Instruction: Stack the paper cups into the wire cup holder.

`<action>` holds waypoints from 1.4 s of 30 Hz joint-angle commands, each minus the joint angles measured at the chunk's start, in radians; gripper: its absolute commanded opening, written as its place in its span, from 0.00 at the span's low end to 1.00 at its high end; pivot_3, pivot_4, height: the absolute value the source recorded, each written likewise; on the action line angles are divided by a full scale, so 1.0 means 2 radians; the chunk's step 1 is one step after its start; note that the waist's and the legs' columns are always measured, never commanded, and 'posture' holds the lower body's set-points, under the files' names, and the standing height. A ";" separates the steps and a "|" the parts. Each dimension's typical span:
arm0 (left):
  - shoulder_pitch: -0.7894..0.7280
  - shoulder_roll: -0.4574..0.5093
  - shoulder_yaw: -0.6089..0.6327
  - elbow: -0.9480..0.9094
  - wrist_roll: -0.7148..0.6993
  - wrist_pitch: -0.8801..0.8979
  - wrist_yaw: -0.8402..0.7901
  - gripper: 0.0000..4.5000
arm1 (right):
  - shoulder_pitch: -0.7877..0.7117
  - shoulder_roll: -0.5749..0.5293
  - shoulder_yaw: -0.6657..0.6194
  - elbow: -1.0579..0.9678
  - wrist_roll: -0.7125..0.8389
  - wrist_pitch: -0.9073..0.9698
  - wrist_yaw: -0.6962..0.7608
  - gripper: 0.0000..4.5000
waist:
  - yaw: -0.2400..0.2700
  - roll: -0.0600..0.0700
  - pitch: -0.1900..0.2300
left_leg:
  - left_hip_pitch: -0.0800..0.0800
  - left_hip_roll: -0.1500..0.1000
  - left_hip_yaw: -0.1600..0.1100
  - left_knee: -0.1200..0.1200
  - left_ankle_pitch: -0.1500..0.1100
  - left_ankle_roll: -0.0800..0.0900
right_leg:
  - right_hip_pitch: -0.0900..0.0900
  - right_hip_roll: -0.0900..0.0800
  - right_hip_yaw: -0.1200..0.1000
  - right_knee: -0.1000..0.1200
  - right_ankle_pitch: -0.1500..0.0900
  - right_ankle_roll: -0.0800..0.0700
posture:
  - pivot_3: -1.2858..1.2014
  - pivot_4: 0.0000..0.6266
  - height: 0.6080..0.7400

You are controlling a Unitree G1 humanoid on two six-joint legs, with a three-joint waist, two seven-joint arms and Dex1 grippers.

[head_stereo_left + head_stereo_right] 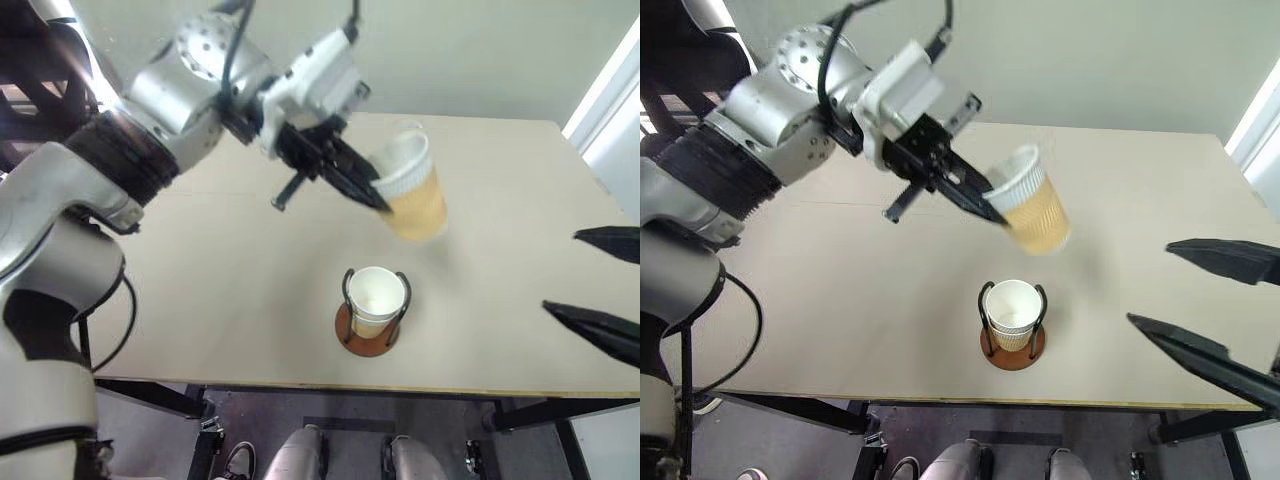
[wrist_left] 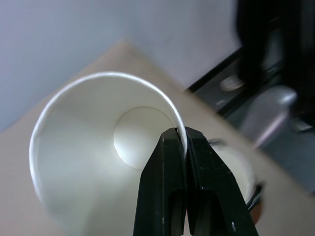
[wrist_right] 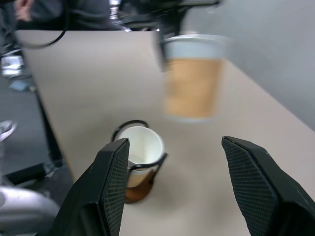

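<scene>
left pincer (image 1: 372, 190) pinching paper cup (image 1: 412, 190) rim, airborne

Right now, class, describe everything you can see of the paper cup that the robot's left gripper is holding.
The paper cup is small and tapered, yellow-tan outside, white inside, with a white rolled rim. It looks empty. It hangs tilted in the air above the table, over and just beyond the wire cup holder. The left gripper is shut on its rim, one black finger inside the wall and one outside. Nothing else touches it.
</scene>
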 commanded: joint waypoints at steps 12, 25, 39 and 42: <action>-0.076 -0.021 -0.170 0.038 0.007 -0.120 -0.014 0.01 | 0.240 0.104 -0.240 -0.026 0.052 -0.066 0.024 0.68 | -0.007 0.000 0.000 | 0.004 0.002 0.000 -0.001 -0.004 0.000 | 0.003 0.002 -0.001 0.002 -0.004 -0.009 | 0.52 0.24 1.00; -0.116 -0.050 -0.310 0.076 0.006 -0.211 -0.014 0.01 | 0.394 0.205 -0.258 -0.070 0.027 -0.232 0.079 0.68 | -0.006 -0.005 0.002 | 0.004 0.002 0.000 0.000 -0.005 -0.003 | 0.005 0.001 -0.002 0.001 -0.004 -0.010 | 0.52 0.24 1.00; -0.109 -0.068 -0.334 0.080 0.007 -0.235 -0.014 0.01 | 0.502 0.290 -0.207 -0.110 -0.022 -0.384 0.112 0.68 | -0.003 -0.008 0.003 | 0.004 0.002 0.000 0.000 -0.006 -0.003 | 0.005 0.001 -0.003 0.001 -0.004 -0.010 | 0.52 0.24 1.00; -0.107 -0.072 -0.335 0.084 0.007 -0.237 -0.014 0.01 | 0.518 0.296 -0.196 -0.111 -0.029 -0.406 0.116 0.68 | -0.002 -0.008 0.003 | 0.004 0.002 0.000 0.000 -0.006 -0.003 | 0.005 0.001 -0.003 0.001 -0.005 -0.010 | 0.52 0.24 1.00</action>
